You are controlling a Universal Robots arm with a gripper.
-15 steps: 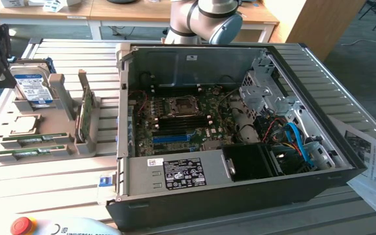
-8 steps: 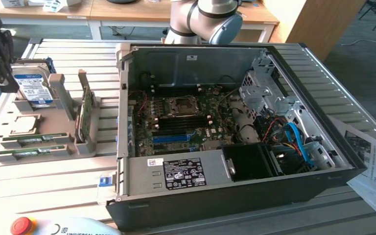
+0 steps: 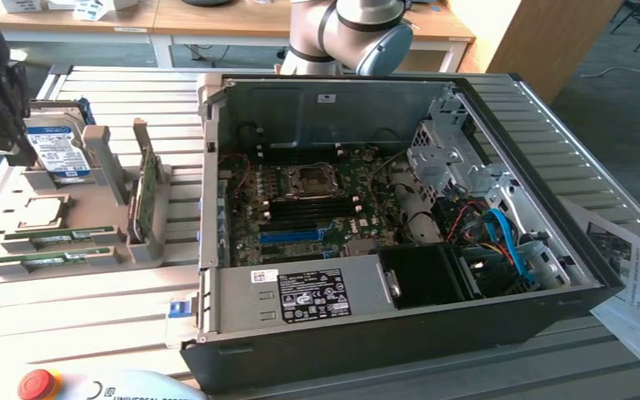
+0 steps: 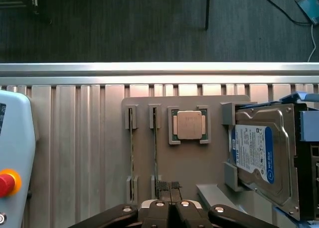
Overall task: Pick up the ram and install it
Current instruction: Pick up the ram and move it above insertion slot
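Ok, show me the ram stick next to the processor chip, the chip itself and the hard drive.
ram stick [image 4: 155, 148], wrist view, midway along its upper edge.
processor chip [image 4: 189, 125], wrist view, centre of its metal lid.
hard drive [image 4: 251, 153], wrist view, on its blue-and-white label.

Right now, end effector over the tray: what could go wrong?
1. The end effector is shut close by the ram; going down like this, it could hit the stick's edge instead of straddling it.
2. The second stick sits in the neighbouring slot; a finger could catch it.
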